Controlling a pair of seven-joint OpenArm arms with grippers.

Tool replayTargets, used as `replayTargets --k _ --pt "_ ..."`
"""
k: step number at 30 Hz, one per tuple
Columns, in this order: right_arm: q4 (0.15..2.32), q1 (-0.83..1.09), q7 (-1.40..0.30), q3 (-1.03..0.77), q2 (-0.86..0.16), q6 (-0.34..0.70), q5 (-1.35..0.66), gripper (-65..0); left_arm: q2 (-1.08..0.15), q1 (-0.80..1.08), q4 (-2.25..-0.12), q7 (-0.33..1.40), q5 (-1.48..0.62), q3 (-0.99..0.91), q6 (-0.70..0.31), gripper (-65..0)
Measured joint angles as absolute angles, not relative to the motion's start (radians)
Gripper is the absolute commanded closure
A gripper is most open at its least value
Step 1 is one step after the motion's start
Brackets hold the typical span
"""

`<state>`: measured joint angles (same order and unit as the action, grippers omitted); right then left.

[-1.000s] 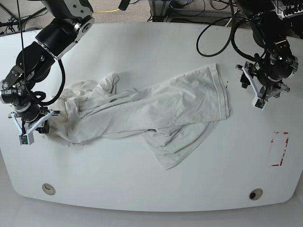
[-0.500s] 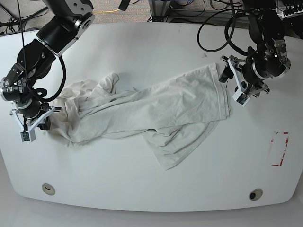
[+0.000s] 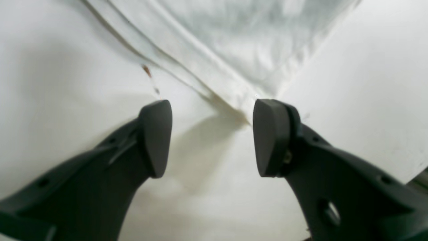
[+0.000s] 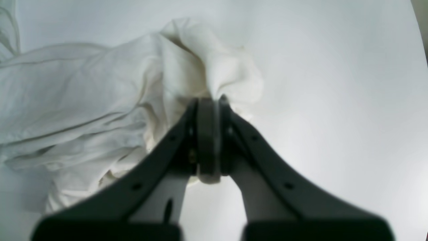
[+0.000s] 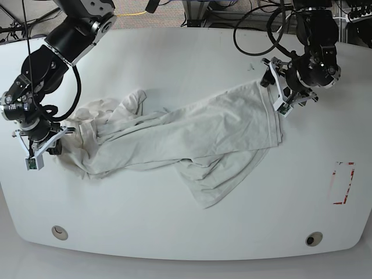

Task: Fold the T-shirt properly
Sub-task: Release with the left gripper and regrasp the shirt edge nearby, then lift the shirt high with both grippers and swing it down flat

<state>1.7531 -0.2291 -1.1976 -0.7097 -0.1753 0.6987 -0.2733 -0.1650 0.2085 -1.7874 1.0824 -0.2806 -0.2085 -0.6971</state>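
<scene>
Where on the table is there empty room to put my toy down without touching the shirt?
The table is bare along the far edge behind the shirt. The near strip between the two holes is free too, and the right side around the red mark. It is crowded in the middle and at both shirt ends, where the end effectors work.

We see the base view bright and evenly lit from above, with sharp detail and only soft, short shadows. The white table (image 5: 174, 226) is almost overexposed. Both wrist views are softer. In the left one the cloth at the top is blurred, and the tool (image 3: 212, 137) throws a pale shadow forward. In the right one the lower edge is dark and out of focus.
</scene>
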Motion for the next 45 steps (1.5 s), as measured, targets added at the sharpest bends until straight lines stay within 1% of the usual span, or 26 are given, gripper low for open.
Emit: replayTargets --k 10,13,15,16,20,21,29,35,42,45 --pt "1.753 -0.223 -1.198 -0.712 -0.176 0.699 -0.27 0.0 -0.162 0.192 -1.697 1.033 -0.308 -0.192 -0.697 -36.0" --pt "1.753 -0.208 -1.189 -0.709 -0.176 0.699 -0.276 0.0 -0.144 0.186 -1.673 1.017 -0.312 -0.195 -0.697 -35.8" --pt "1.753 -0.2 -1.191 -0.71 -0.175 0.699 -0.273 0.0 -0.138 0.175 -1.66 1.002 -0.312 -0.195 -0.697 -33.8" --pt "1.753 -0.199 -1.193 -0.71 -0.175 0.699 -0.273 0.0 -0.136 0.171 -1.656 1.001 -0.312 -0.195 -0.697 -29.3" --pt "1.753 -0.191 -1.192 -0.712 -0.175 0.699 -0.274 0.0 -0.13 0.17 -1.648 0.992 -0.311 -0.189 -0.697 -3.8" --pt "1.754 -0.184 -1.187 -0.711 -0.175 0.699 -0.277 0.0 -0.127 0.173 -1.648 0.985 -0.307 -0.184 -0.697 0.0" --pt "1.786 -0.111 -1.191 -0.712 -0.175 0.699 -0.274 0.0 -0.11 0.186 -1.645 0.892 -0.282 -0.204 -0.699 0.0" --pt "1.805 -0.064 -1.191 -0.709 -0.175 0.699 -0.279 0.0 -0.097 0.173 -1.747 0.904 -0.296 -0.347 -0.696 0.0" --pt "1.788 -0.081 -1.198 -0.7 -0.18 0.699 -0.275 0.0 -0.099 0.054 -1.877 0.935 -0.313 -0.357 -0.698 0.0" --pt "1.754 -0.131 -1.201 -0.701 -0.181 0.699 -0.269 0.0 -0.13 -0.009 -1.916 1.01 -0.308 -0.358 -0.701 0.0"
